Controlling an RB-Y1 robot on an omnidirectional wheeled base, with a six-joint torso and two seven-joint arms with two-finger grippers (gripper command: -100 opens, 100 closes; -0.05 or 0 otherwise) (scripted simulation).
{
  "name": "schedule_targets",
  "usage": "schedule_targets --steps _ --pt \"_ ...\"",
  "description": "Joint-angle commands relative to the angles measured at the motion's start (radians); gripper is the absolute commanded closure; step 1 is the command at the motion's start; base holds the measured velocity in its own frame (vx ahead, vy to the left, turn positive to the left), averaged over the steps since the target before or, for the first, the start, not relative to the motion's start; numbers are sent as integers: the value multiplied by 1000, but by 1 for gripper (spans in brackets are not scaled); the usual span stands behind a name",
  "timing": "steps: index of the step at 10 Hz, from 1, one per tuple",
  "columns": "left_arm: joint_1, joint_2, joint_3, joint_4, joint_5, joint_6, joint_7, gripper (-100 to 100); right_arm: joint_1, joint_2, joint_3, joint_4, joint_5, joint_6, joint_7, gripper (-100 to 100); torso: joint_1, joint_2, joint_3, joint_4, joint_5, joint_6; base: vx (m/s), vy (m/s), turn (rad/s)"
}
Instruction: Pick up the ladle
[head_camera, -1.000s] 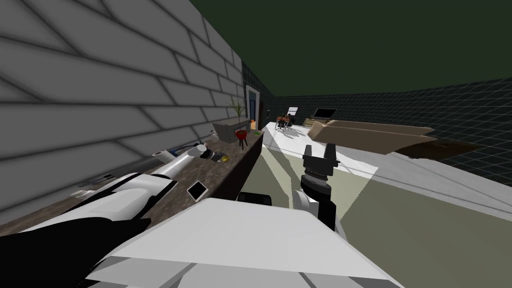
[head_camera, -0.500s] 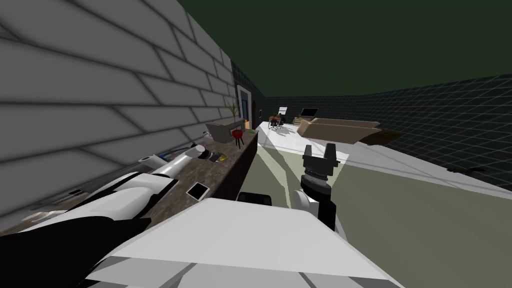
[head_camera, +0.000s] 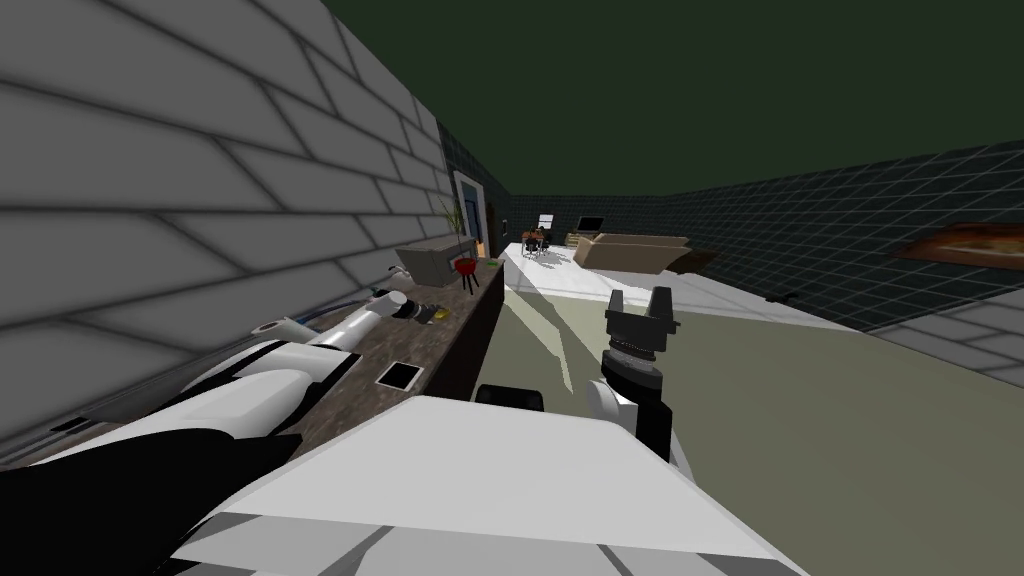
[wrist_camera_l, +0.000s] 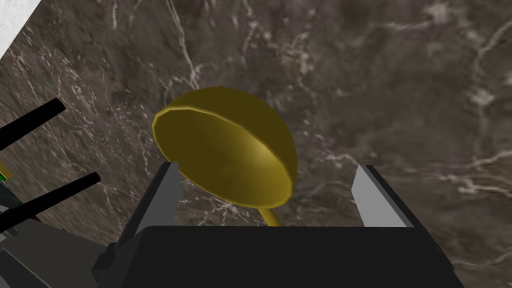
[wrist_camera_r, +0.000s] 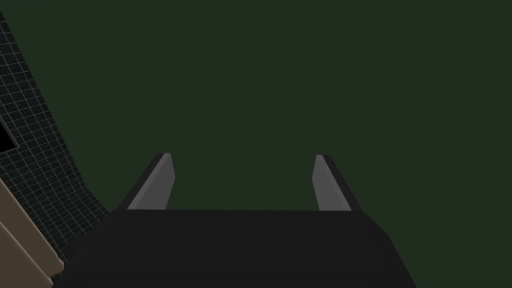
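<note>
Left gripper (wrist_camera_l: 267, 166) released, fingers spread either side of yellow ladle (wrist_camera_l: 225, 145) bowl; ladle lies on dark marbled counter (wrist_camera_l: 400, 100), handle running back under gripper body. Right gripper (head_camera: 639, 295) likewise spread, empty, raised well apart from counter

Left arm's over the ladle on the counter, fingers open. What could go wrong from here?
The left gripper's open fingers flank the bowl of the golden-yellow ladle, not its thin handle; closing on that curved shell could squirt it across the dark marbled counter.
Two black rods lie close beside one finger; a sideways correction could hit them.
</note>
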Motion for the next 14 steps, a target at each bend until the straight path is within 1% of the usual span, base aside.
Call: schedule_targets --steps 1,2,5,6,7,10,11,12,13,14 --pt "0 0 0 0 0 0 0 100 0 0 0 0 0 0 0 0 0 0 0 0 0 0 -20 4 14" --pt "0 0 0 0 0 0 -1 100 0 0 0 0 0 0 0 0 -1 -6 -4 -2 0 0 -11 2 4" --pt "1 1 0 1 0 0 0 100 0 0 0 0 0 0 0 0 -1 -10 -6 -3 0 1 0 0 0" --pt "1 0 0 1 0 0 0 0 0 0 0 0 0 0 0 0 -1 -10 -6 -3 0 1 0 0 0" --pt "11 0 -4 -28 3 10 4 100 0 0 0 0 0 0 0 0 -1 -10 -6 -3 0 1 106 -20 227" --pt "32 6 -22 -118 32 60 -41 100 1 0 0 0 0 0 0 0 -8 -26 -15 -6 -2 1 246 -81 425" --pt "39 9 -28 -145 42 77 -55 100 1 0 0 0 0 0 0 0 -8 -27 -16 -6 -2 1 204 -62 396" --pt "39 9 -28 -153 42 77 -55 100 1 0 0 0 0 0 0 0 -5 -25 -15 -6 -1 1 106 -49 192" --pt "46 11 -34 -184 52 94 -70 100 1 0 0 0 0 0 0 0 -3 -21 -13 -5 -1 2 86 -57 341" --pt "53 13 -40 -215 62 110 -85 100 1 0 0 0 0 0 0 0 -3 -18 -11 -4 -1 0 121 -84 444"
